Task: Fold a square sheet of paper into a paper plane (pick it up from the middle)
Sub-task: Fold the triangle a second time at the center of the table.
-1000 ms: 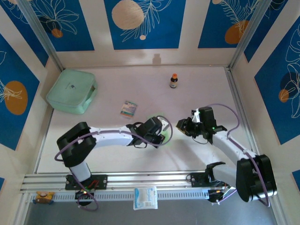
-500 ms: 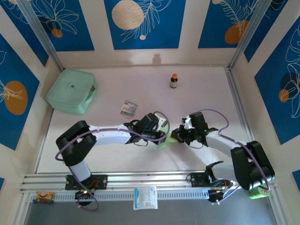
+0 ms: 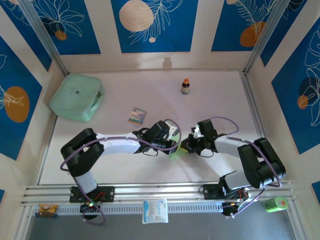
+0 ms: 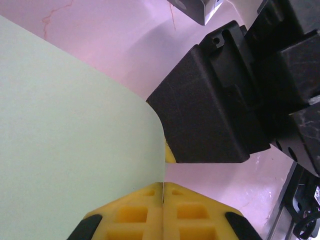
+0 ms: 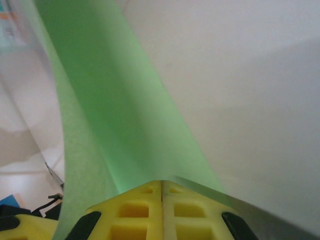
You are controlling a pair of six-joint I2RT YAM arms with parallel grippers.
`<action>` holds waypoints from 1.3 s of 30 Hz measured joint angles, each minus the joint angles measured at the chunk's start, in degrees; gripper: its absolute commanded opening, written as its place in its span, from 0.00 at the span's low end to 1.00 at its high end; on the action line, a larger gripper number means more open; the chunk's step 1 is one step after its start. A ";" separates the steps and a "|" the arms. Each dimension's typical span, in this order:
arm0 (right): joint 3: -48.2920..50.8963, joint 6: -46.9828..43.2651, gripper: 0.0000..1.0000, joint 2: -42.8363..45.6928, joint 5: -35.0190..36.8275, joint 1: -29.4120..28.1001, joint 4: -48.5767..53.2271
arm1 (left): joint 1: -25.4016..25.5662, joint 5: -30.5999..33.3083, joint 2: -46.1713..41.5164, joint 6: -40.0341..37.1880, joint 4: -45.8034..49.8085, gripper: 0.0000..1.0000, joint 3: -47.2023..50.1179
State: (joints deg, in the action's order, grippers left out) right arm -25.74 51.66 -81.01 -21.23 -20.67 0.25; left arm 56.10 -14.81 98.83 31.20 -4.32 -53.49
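The square sheet of paper [image 3: 176, 150] is pale lime green and hangs between my two grippers near the middle of the table, above its surface. My left gripper [image 3: 171, 141] is shut on one edge of it; in the left wrist view the sheet [image 4: 75, 140] runs straight into the closed yellow pads [image 4: 135, 212]. My right gripper [image 3: 186, 145] meets it from the right and is shut on the sheet too. In the right wrist view the paper [image 5: 115, 115] curves up and away from the closed gripper [image 5: 162, 186]. The right gripper's black body [image 4: 215, 115] sits just beyond the paper's edge.
A mint-green rounded box [image 3: 76, 97] lies at the back left. A small striped packet [image 3: 136, 115] lies just behind the left forearm. A little brown bottle [image 3: 185, 86] stands at the back centre. A white packet [image 3: 154, 210] rests on the front rail.
My right gripper has moved left to the paper and closed on it. The left gripper shifted slightly, still gripping the sheet.
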 measured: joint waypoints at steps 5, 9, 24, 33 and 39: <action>0.00 -0.20 0.03 -1.33 0.85 0.00 0.48 | -0.22 0.00 0.11 0.02 0.02 0.10 0.00; -0.02 -0.24 0.04 -1.33 0.87 -0.02 0.42 | -0.55 0.00 0.39 0.02 0.07 0.12 0.00; -0.02 -0.68 0.04 -1.31 0.87 -0.02 0.44 | -0.92 -0.81 0.79 0.52 -1.05 0.22 0.92; -0.02 -1.27 0.03 -1.31 0.90 0.00 0.55 | -1.11 -1.11 0.79 0.81 -1.64 0.12 1.38; -0.02 -1.31 0.03 -1.31 0.90 0.00 0.59 | -1.86 -1.22 0.79 1.36 -1.66 0.04 1.51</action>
State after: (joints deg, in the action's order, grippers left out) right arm -25.76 50.35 -82.32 -20.34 -20.67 0.84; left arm 54.24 -16.03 99.61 32.56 -5.98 -51.99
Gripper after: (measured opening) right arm 0.053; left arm 0.062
